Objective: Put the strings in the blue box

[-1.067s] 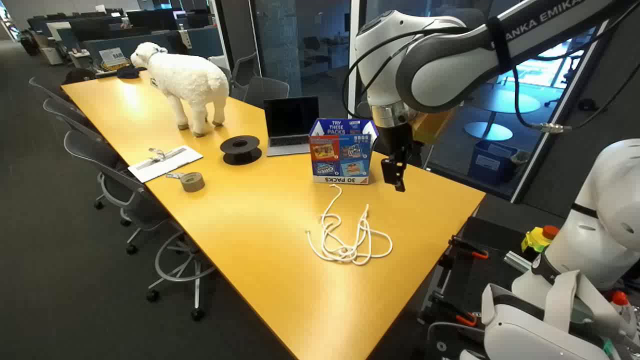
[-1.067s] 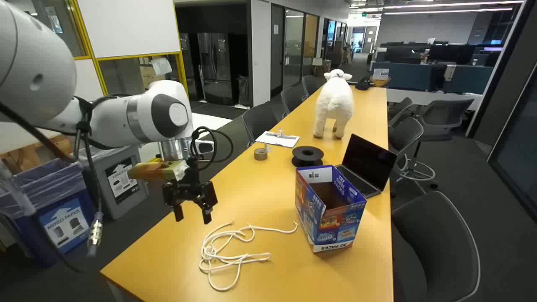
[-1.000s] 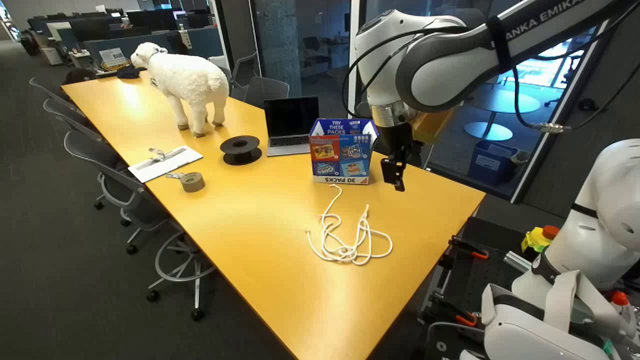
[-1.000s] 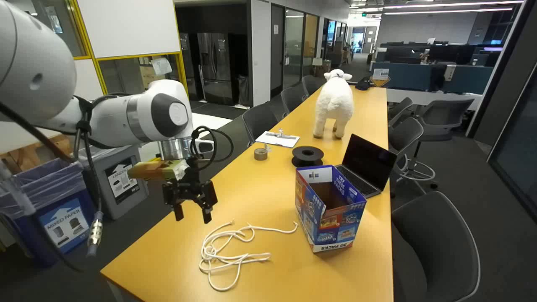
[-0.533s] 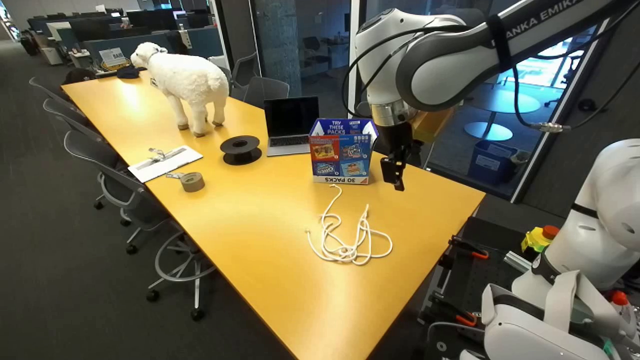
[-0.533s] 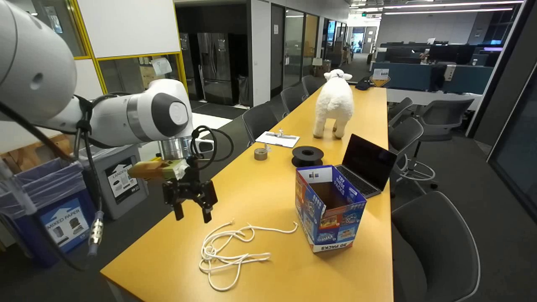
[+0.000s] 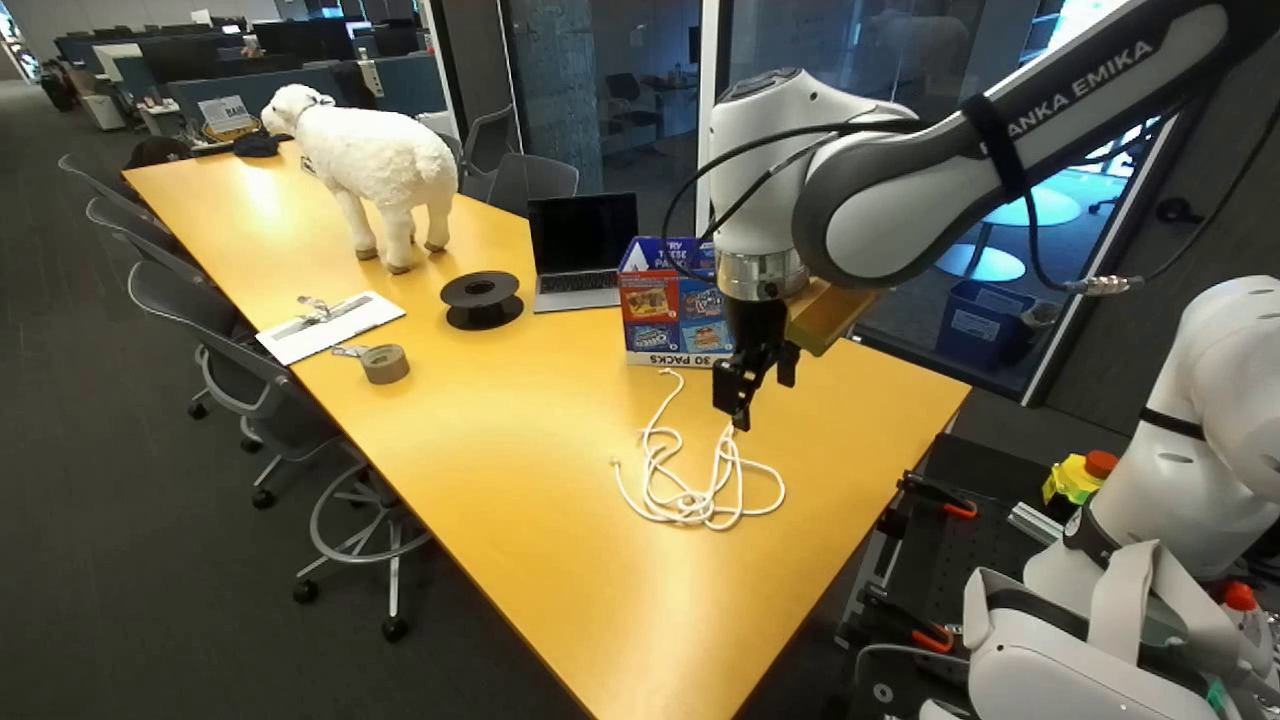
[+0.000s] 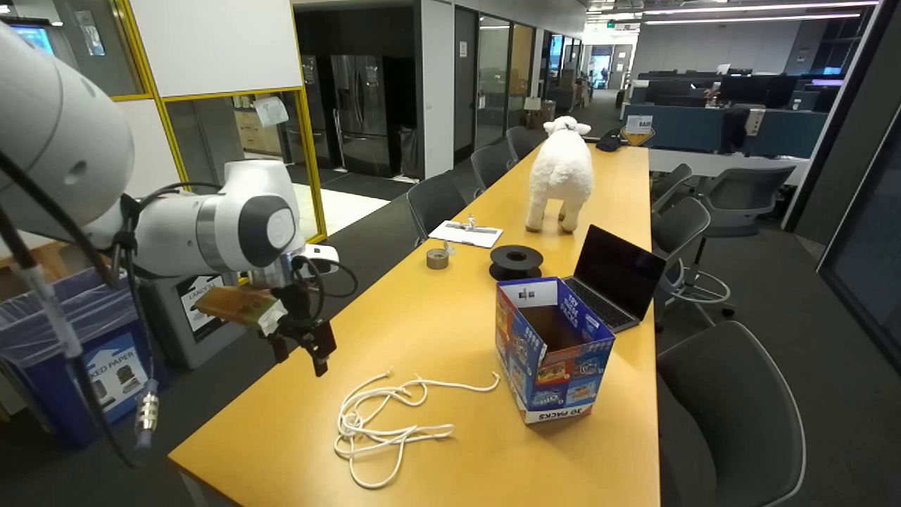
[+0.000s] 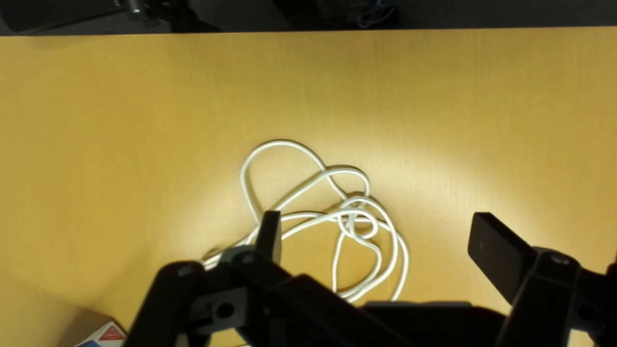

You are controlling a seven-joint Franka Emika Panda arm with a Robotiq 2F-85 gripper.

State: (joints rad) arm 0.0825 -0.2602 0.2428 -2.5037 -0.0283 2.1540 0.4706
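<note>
Hanging above the yellow worktop (image 8: 436, 331), my tool (image 9: 377, 231) spreads its two fingers (image 9: 501, 255) well apart, seen plainly in the wrist view. Its dark body there covers part of the strings (image 7: 690, 507), a loose white tangle lying on the worktop beside the blue box (image 8: 519, 355), one end close to the box's base; in an exterior view a fingertip (image 7: 741, 420) crosses a stretch of cord. How high the fingers stand over it is hard to judge. The tool also blocks one side of the box (image 7: 650, 310) in an exterior view, the wrist view crops the box to a corner, and the box in turn hides part of a laptop (image 8: 623, 271).

Compared with half a second ago, I have brought the tool lower and turned it, and it now covers printing on the box that was in plain sight; strings and box have not moved.

On the box's inner flap are the words "TRY THESE PACKS", and "30 PACKS" runs upside down along the base. My arm (image 7: 900, 205) shows "ANKA EMIKA", the first letters lost. Farther off, the sign (image 8: 116, 370) on a waste bin (image 8: 42, 405) ends in "PAPER", its opening letters behind my cable (image 8: 53, 313).
</note>
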